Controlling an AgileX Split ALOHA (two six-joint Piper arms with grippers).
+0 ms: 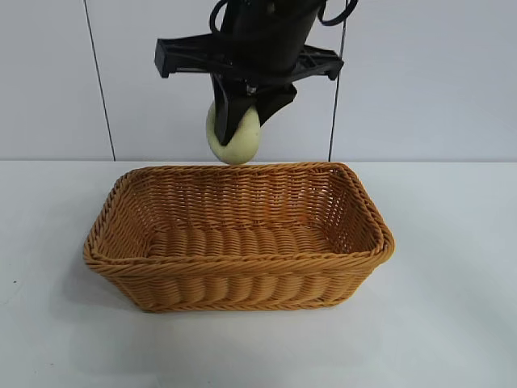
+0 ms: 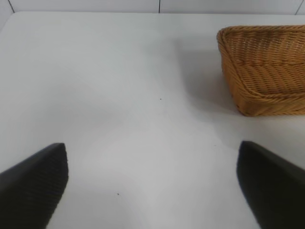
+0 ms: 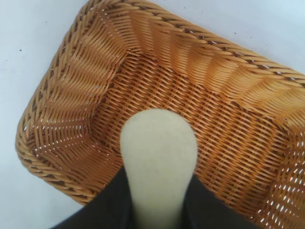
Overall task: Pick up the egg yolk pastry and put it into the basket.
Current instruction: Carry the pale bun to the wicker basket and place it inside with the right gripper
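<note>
The pale yellow-cream egg yolk pastry [image 1: 236,139] hangs in the air above the far rim of the basket [image 1: 242,257], squeezed between the black fingers of my right gripper [image 1: 242,109], which is shut on it. In the right wrist view the pastry [image 3: 158,157] sits over the woven basket floor [image 3: 228,138], pinched narrow where the fingers [image 3: 107,205] hold it. My left gripper [image 2: 152,183] is open over bare table, well away from the basket's corner [image 2: 264,67]. The basket is orange-brown wicker and holds nothing.
The white table [image 1: 452,323] runs all round the basket. A white panelled wall [image 1: 420,81] stands behind it. The right arm's black crossbar [image 1: 242,56] hangs above the basket's far side.
</note>
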